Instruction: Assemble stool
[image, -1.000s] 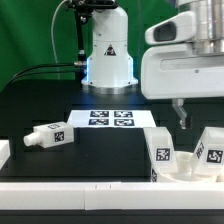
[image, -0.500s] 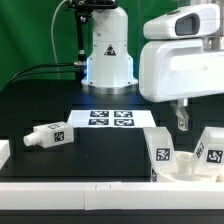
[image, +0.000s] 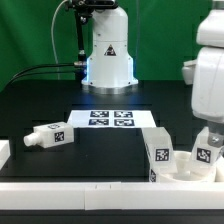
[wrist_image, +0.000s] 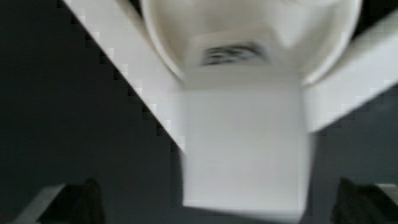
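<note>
Exterior view: the stool is in loose parts on the black worktop (image: 110, 150). One leg (image: 50, 135) lies on its side at the near left with a tag facing the camera, well apart from the other parts. At the near right two legs (image: 160, 152) stand upright with tags showing. A low white seat (image: 184, 170) sits between them. Whether they are set into it I cannot tell. The marker board (image: 110, 118) lies flat in the middle of the worktop, in front of the robot's base (image: 108, 55). A white rail (image: 90, 186) runs along the near edge. The arm (image: 208, 85) hangs over the right pair of legs and is cut off by the right edge of the picture.

Wrist view, badly blurred: the pincer (wrist_image: 210, 205) stands wide and holds nothing. Its dark fingertips (wrist_image: 71, 200) sit on either side of a white block (wrist_image: 240, 130), with a dark gap between the block and each tip. Past the block's tagged far end is a rounded white part (wrist_image: 214, 30). The blur hides which stool part it is.
</note>
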